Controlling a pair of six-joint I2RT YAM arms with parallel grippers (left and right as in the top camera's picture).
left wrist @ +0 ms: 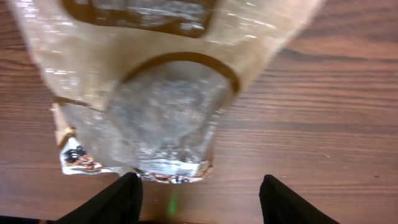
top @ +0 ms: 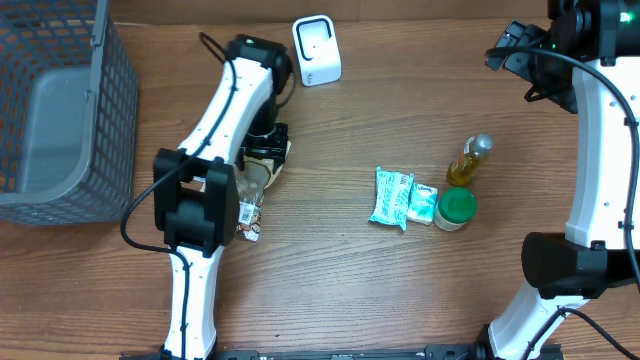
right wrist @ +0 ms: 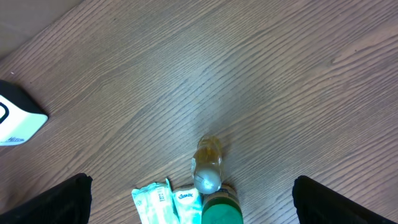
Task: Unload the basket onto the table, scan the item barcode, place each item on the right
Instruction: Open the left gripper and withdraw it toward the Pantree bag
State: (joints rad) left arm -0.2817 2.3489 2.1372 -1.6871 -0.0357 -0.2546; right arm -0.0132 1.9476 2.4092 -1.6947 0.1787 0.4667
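Note:
A crinkled bag (left wrist: 155,93), tan with a clear window, lies flat on the wooden table; in the overhead view the bag (top: 256,183) shows partly under the left arm. A small printed label (left wrist: 78,158) sticks out at its lower corner. My left gripper (left wrist: 199,199) hovers low over it, open, and both dark fingers (left wrist: 118,202) stand at the bag's edge with part of the bag between them. The white scanner (top: 316,50) stands at the back of the table, right of the left arm. My right gripper (right wrist: 196,196) is open and empty, held high at the back right.
A grey wire basket (top: 60,110) fills the far left. Right of centre sit two teal tissue packs (top: 392,195), a green-lidded jar (top: 456,208) and a small yellow bottle (top: 470,160). The scanner's corner (right wrist: 15,121) shows in the right wrist view.

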